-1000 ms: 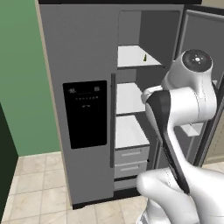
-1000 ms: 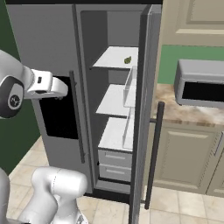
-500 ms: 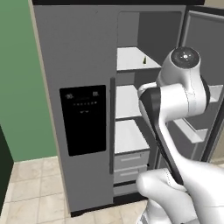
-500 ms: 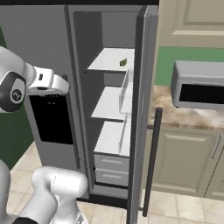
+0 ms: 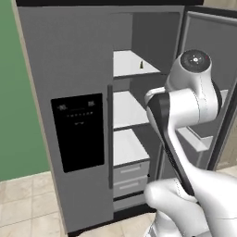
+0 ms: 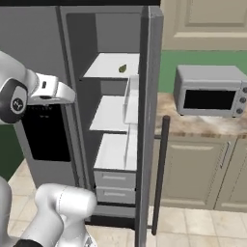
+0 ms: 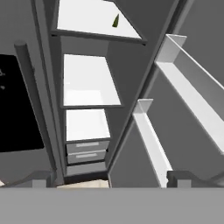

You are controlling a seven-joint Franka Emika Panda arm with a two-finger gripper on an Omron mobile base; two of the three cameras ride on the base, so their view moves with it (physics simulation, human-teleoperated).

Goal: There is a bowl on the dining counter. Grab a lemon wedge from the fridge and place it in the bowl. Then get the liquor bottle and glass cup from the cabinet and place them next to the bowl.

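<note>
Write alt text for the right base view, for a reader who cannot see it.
The grey fridge stands with its right door swung open, showing three white shelves; a tiny lemon wedge lies on the top one. The robot's white arm reaches in from the left, and a microwave sits on the worktop to the right.

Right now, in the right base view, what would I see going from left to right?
The robot's arm → the fridge's black dispenser panel → the white shelves, with the lemon wedge on the top one → the open fridge door → the microwave on the worktop.
</note>
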